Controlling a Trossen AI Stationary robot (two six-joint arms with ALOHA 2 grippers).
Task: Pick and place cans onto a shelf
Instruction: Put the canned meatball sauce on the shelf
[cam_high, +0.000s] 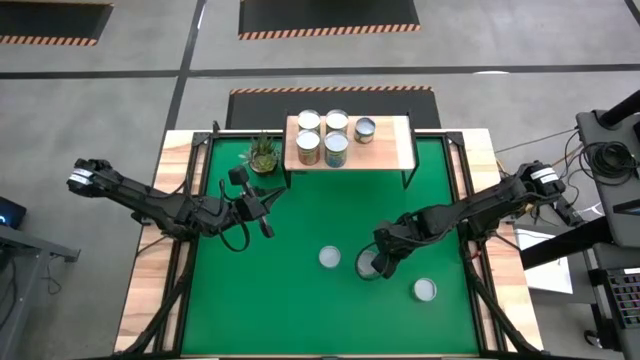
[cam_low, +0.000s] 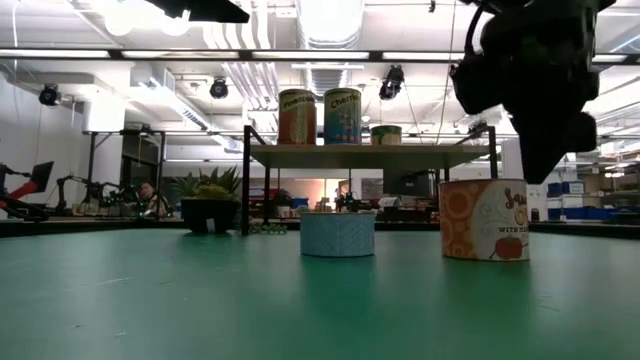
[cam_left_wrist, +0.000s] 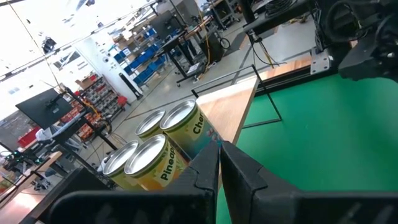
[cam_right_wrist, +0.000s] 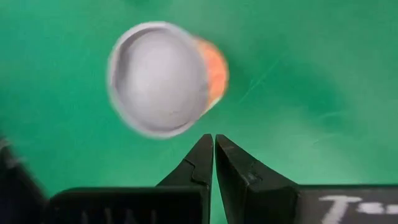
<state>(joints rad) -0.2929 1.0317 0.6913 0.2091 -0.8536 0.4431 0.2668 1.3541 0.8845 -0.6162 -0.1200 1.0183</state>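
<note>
Green mat (cam_high: 300, 290); orange can (cam_right_wrist: 163, 78) label only from wrist, low views.

mat (cam_high: 300, 290): plain green
shelf (cam_high: 390, 150): pale wood top, thin black legs
table (cam_high: 155, 300): light wood planks
far cans (cam_high: 322, 137): silver tops, yellow-green labels with dark lettering
right near can (cam_low: 484, 219): cream and orange, red tomato picture
middle near can (cam_low: 337, 233): pale blue, fine pattern
potted plant (cam_high: 262, 154): green leaves, dark pot
arms (cam_high: 170, 205): black, white bands
floor stripes (cam_high: 330, 33): orange-black hazard
</note>
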